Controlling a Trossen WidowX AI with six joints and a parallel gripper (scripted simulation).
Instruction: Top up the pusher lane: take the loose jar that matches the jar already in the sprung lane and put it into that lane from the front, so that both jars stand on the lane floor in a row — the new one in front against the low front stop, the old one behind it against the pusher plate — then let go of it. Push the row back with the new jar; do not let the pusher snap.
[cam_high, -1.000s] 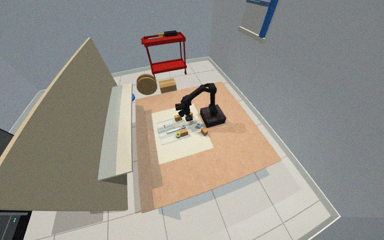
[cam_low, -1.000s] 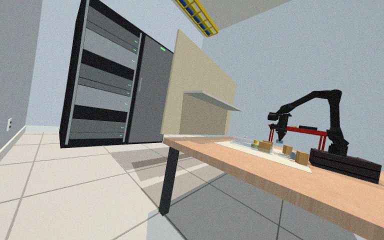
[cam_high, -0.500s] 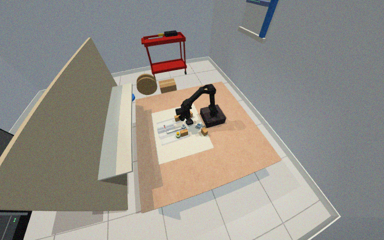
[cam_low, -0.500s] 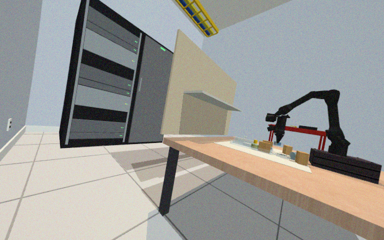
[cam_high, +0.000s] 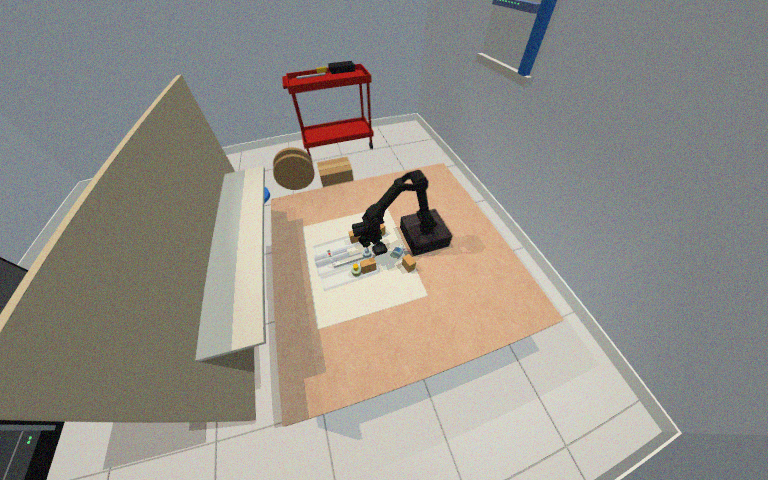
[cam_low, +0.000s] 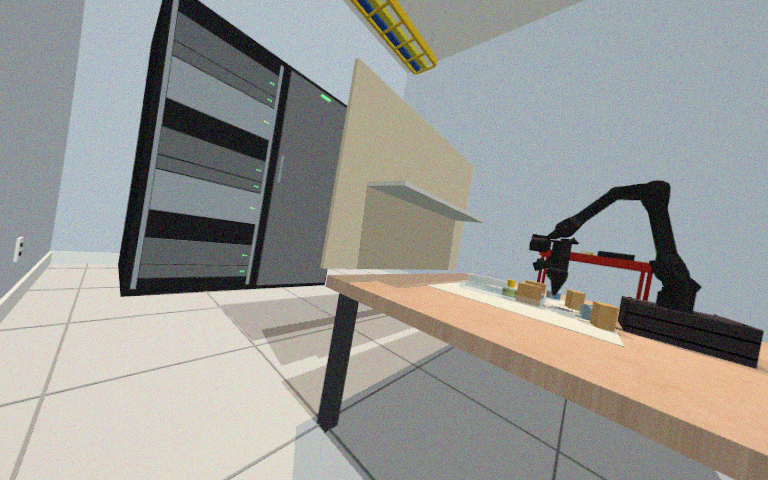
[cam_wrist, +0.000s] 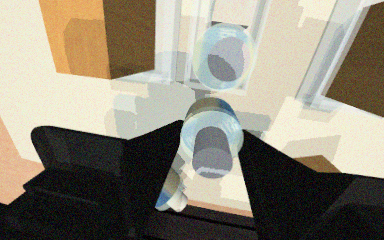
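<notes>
My gripper (cam_wrist: 210, 129) (cam_high: 380, 249) (cam_low: 556, 290) is shut on a clear pale-blue jar with a grey cap (cam_wrist: 212, 155). The held jar looks upright between the fingertips; its height above the mat cannot be told. Just ahead, a pale-blue jar (cam_wrist: 225, 37) (cam_high: 367, 253) stands at the front of the clear-walled sprung lane (cam_wrist: 260, 35). Its grey top shows dimly. Another jar (cam_wrist: 169, 192) (cam_high: 397, 251) (cam_low: 585, 310), blue with a pale cap, lies on its side behind the left finger. A green jar with a yellow cap (cam_high: 356, 271) (cam_low: 510, 289) stands in the near side lane.
Wooden blocks (cam_wrist: 85, 40) (cam_wrist: 360, 65) (cam_high: 368, 265) (cam_low: 529, 292) stand by the side lanes on both sides of the sprung lane. Another block (cam_high: 408, 263) (cam_low: 604, 315) stands near the black arm base (cam_high: 425, 232). The cream mat (cam_high: 368, 305) lies under the lanes.
</notes>
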